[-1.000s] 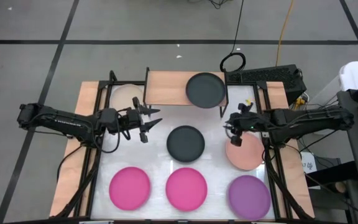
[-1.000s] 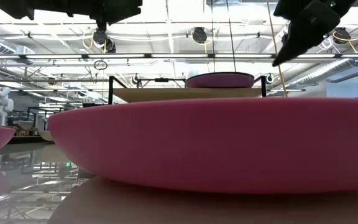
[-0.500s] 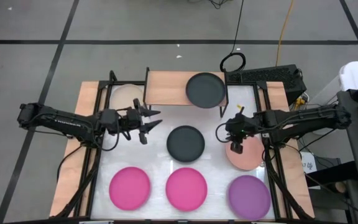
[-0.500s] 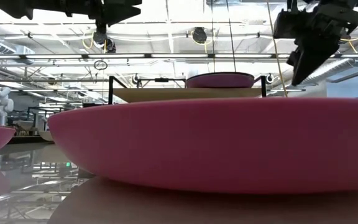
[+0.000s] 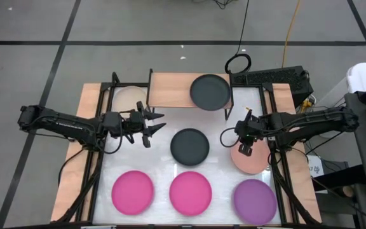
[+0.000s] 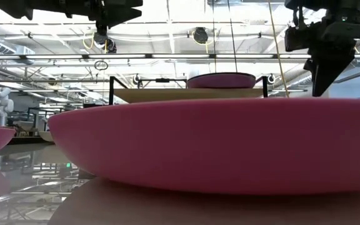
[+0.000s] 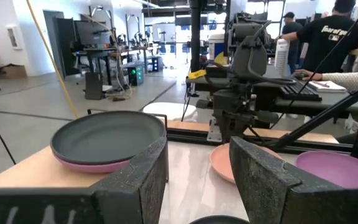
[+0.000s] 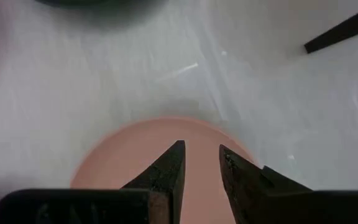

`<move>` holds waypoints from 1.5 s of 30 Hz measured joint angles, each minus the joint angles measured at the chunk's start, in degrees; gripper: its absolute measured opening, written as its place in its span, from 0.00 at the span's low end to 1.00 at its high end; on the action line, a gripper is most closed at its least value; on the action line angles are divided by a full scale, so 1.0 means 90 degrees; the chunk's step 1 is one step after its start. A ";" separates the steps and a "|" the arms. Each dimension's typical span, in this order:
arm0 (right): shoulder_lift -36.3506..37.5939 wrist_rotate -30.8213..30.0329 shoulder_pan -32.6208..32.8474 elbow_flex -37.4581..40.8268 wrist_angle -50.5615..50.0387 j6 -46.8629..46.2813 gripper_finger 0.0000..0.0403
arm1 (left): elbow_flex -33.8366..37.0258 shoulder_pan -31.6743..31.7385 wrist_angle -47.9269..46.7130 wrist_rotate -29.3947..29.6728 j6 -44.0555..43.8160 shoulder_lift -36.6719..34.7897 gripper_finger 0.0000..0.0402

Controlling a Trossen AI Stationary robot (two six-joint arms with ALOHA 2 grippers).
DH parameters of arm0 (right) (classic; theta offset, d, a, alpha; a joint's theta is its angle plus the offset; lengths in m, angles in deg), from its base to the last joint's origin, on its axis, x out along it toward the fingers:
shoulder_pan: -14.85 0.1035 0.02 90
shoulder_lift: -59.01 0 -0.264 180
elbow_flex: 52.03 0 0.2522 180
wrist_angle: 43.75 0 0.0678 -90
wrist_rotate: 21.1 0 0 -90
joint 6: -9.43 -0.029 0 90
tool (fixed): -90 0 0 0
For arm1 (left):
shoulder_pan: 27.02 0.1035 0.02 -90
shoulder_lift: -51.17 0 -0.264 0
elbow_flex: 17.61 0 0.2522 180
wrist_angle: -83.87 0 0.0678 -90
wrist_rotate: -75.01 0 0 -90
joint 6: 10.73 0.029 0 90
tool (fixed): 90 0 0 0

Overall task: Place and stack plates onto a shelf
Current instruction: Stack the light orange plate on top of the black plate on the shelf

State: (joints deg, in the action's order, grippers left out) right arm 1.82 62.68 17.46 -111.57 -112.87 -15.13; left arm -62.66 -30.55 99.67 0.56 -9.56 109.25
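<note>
- the right gripper [image 5: 247, 151] is being seen swung round from the bare counter [image 5: 164, 137] to hang over the rim of the salmon plate [image 5: 251, 159], tips now pointing down instead of out toward the middle.
- in the right wrist view its fingers [image 8: 169, 168] are being held part-way apart, grasping nothing, with the salmon plate's rim directly beneath the gap.
- this is being read as the approach to the next pick: an edge grip on the salmon plate looks to be lined up, not yet made.
- the left gripper [image 5: 152, 124] is being kept where it was, above the counter just left of the loose dark grey plate [image 5: 190, 145], fingers [image 7: 138, 177] spread and empty.
- the shelf [image 5: 189, 90] is being seen at the far edge, already carrying a dark grey plate [image 5: 210, 91] over a pink one.
- the salmon plate is lying flat, face up; being round, no long axis is being shown.
- two hot pink plates [image 5: 132, 191] and the purple plate [image 5: 255, 199] are being left along the near edge.
</note>
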 joint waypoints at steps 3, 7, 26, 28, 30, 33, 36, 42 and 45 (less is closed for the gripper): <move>0.0000 0.0012 0.0000 0.0000 -0.0025 -0.0019 0.23 | 0.0000 0.0000 0.0000 -0.0002 -0.0063 0.0000 0.45; 0.0000 0.0044 0.0000 0.0000 -0.0127 -0.0254 0.29 | 0.0000 -0.0006 -0.0073 -0.0001 -0.0285 0.0000 0.45; -0.0009 0.0207 -0.0226 0.1488 0.1011 -0.0959 0.45 | 0.0000 -0.0078 -0.0124 0.0002 -0.0185 -0.0002 0.45; -0.0070 0.0174 -0.0412 0.1557 0.1036 -0.0895 0.45 | 0.0000 -0.0075 -0.0117 0.0002 -0.0185 -0.0002 0.45; -0.0127 -0.0016 -0.0574 0.1589 0.1057 -0.0702 0.45 | 0.0000 -0.0075 -0.0109 0.0002 -0.0185 -0.0002 0.45; -0.0223 -0.0065 -0.0783 0.1588 0.1139 -0.0544 0.45 | -0.0002 -0.0075 -0.0106 0.0002 -0.0186 -0.0002 0.45; -0.0262 0.0028 -0.0888 0.1588 0.1318 -0.0523 0.45 | -0.0002 -0.0075 -0.0108 0.0002 -0.0185 -0.0002 0.45; -0.0449 -0.0209 -0.1185 0.1586 0.1433 -0.0667 0.45 | -0.0002 -0.0075 -0.0112 0.0002 -0.0185 -0.0002 0.45; -0.0611 -0.0307 -0.1321 0.1589 0.1414 -0.0641 0.45 | -0.0002 -0.0075 -0.0113 0.0002 -0.0185 -0.0002 0.45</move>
State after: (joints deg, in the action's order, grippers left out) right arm -3.68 59.92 5.57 -97.27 -100.14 -20.90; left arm -62.68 -31.22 98.65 0.59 -11.22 109.23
